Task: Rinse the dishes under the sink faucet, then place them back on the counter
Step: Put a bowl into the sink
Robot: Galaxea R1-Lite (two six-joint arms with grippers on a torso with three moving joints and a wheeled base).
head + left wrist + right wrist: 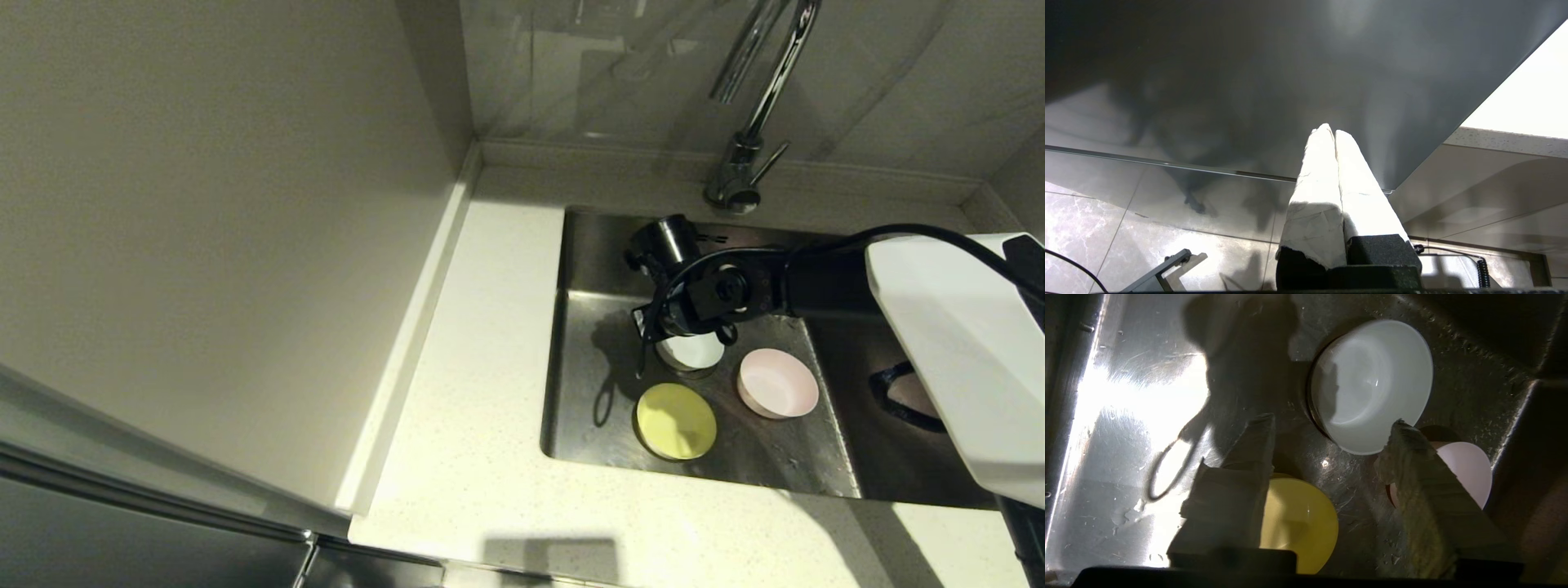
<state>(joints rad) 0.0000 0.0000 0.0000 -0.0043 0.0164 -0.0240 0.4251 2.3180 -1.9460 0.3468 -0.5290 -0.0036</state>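
Observation:
Three bowls sit on the floor of the steel sink (588, 261): a white one (694, 351) (1372, 384), a yellow one (676, 420) (1300, 522) and a pale pink one (778, 382) (1470, 469). My right gripper (1333, 422) hangs open above the sink floor, over the near edge of the white bowl, with nothing between its fingers. In the head view the right wrist (702, 294) covers part of the white bowl. The chrome faucet (755, 106) rises behind the sink. My left gripper (1330, 131) is shut and empty, parked below counter height beside a cabinet front.
The speckled counter (482, 343) runs left of and in front of the sink, with a raised rim (408, 327) along the wall. The sink's side wall lies to the right, partly behind my right arm.

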